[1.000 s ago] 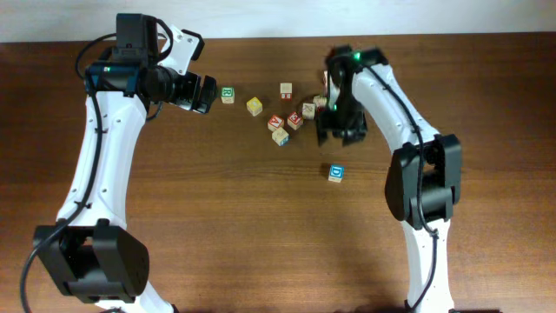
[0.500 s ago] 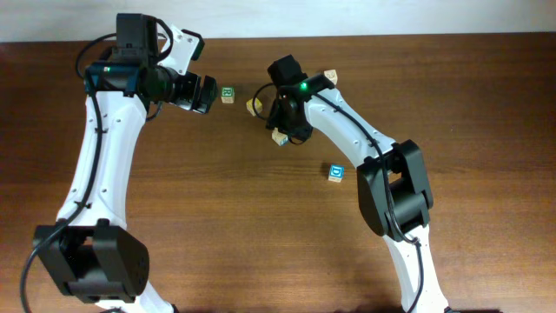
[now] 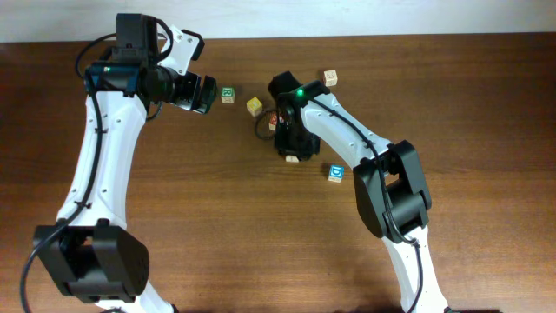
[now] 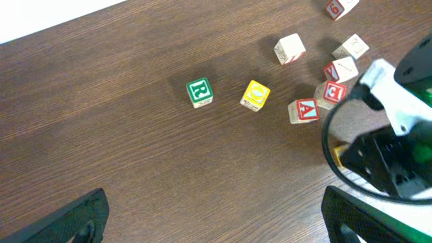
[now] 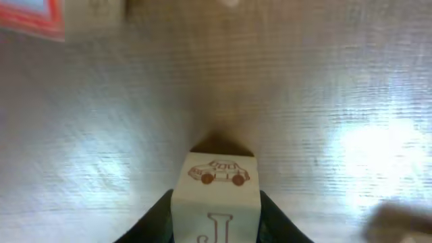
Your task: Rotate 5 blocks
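A dark brown wood-grain worktop [image 3: 217, 226] fills nearly every view. A strip of white wall [image 3: 278, 16] borders it along the top of the overhead frame. At the overhead's centre the right claw [image 5: 216, 219] has its dark fingers [image 5: 156, 219] closed against both sides of a pale wooden cube printed with a car and a J [image 5: 216, 177], at the bottom centre of the right wrist view. In the overhead's upper left the left claw [image 4: 219, 219] gapes wide, holding nothing. Red-printed pale cubes [image 4: 304, 111] cluster at the upper right of the left wrist view. A blue-printed cube [image 3: 336, 173] lies alone, lower right of centre overhead. A green-lettered cube [image 4: 199, 92] and a yellow-faced cube [image 4: 255, 95] sit near each other, not touching.
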You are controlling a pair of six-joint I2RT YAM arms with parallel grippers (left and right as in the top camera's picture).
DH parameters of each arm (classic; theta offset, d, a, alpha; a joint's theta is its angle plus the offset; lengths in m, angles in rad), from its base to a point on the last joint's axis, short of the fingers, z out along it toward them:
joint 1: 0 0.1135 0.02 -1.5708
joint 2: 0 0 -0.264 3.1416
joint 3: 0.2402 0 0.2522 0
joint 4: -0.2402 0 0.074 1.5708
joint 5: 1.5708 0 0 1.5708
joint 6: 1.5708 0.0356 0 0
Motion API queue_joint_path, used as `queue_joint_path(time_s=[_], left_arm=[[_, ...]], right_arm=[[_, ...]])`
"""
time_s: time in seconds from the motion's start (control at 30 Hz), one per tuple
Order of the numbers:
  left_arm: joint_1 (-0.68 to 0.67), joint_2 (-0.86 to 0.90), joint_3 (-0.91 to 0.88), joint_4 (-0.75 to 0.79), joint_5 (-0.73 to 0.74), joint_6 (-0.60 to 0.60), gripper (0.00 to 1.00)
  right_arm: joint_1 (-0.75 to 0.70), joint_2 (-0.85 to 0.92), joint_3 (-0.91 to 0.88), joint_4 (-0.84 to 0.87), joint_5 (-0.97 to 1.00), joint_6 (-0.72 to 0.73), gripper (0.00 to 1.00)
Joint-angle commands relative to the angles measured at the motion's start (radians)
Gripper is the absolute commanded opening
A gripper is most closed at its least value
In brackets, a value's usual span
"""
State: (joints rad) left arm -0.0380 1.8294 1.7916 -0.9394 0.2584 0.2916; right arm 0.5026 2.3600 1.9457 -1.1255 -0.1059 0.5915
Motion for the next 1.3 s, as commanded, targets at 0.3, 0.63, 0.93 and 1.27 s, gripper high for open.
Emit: queue_joint_path(time_s=[0.3,0.63,0.93,1.27], left_arm=[[0.002,0.011,0.018,-0.002,0.015,-0.007,0.99],[0.002,0.011,0.018,-0.002,0.015,-0.007,0.99],[0.002,0.011,0.018,-0.002,0.015,-0.007,0.99],[0.002,0.011,0.018,-0.002,0.015,-0.007,0.99]], right_arm=[[-0.059,0.003,-0.016,-0.214,0.006,-0.068,0.36],[-0.059,0.003,0.212,-0.309,0.005,-0.091,0.58],[-0.059,0.005,0.226,0.104,0.149,0.078,0.63],[-0.061,0.027,0.040,0.330,0.179,0.256,0.63]])
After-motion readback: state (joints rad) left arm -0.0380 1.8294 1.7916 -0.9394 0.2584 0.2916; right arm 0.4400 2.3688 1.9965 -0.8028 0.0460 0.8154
